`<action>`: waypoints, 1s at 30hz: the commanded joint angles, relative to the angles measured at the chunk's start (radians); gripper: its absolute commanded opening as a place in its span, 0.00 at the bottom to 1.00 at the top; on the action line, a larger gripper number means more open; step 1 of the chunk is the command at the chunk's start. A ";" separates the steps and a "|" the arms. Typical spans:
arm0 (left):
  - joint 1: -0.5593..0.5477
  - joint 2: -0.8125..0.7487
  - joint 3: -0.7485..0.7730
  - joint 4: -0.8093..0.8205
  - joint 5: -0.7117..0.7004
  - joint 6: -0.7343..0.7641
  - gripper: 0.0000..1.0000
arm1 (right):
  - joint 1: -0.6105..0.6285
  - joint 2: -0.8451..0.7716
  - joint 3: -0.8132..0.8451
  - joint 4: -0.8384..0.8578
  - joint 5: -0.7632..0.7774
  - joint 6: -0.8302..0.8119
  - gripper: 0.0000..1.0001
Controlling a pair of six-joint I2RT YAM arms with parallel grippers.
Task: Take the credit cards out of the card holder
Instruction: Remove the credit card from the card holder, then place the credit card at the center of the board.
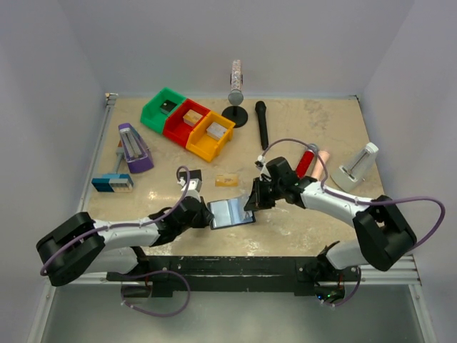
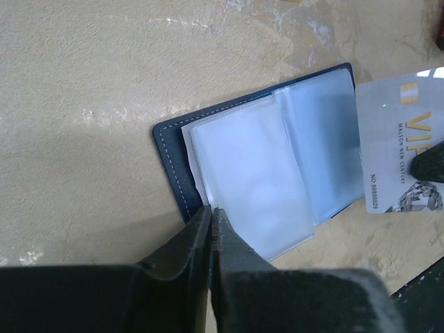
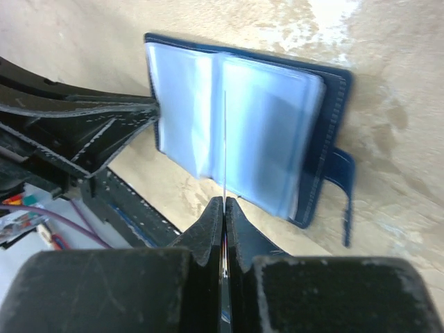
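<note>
Your left gripper (image 2: 210, 214) is clenched on the open wallet (image 2: 170, 152), lower centre of the overhead view; pin it firmly. Your right gripper (image 3: 224, 207) pinches the silver card (image 2: 399, 139). Draw it straight out, clear of the sleeves (image 2: 257, 173).

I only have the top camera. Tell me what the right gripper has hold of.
Observer: The right gripper is shut on a silver card printed VIP, pinched by one edge.
Operator: Say whether that card is out of the wallet.
Observer: It looks out. In the left wrist view its long edge shows free, right beside the open wallet.
Operator: Now report the left gripper.
Observer: The left gripper is shut on a corner of the wallet, which lies open on the table.
</note>
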 commanded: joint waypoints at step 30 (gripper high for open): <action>0.018 -0.571 0.053 0.105 0.662 0.277 0.74 | 0.139 -0.369 0.234 -0.486 -0.461 -0.527 0.00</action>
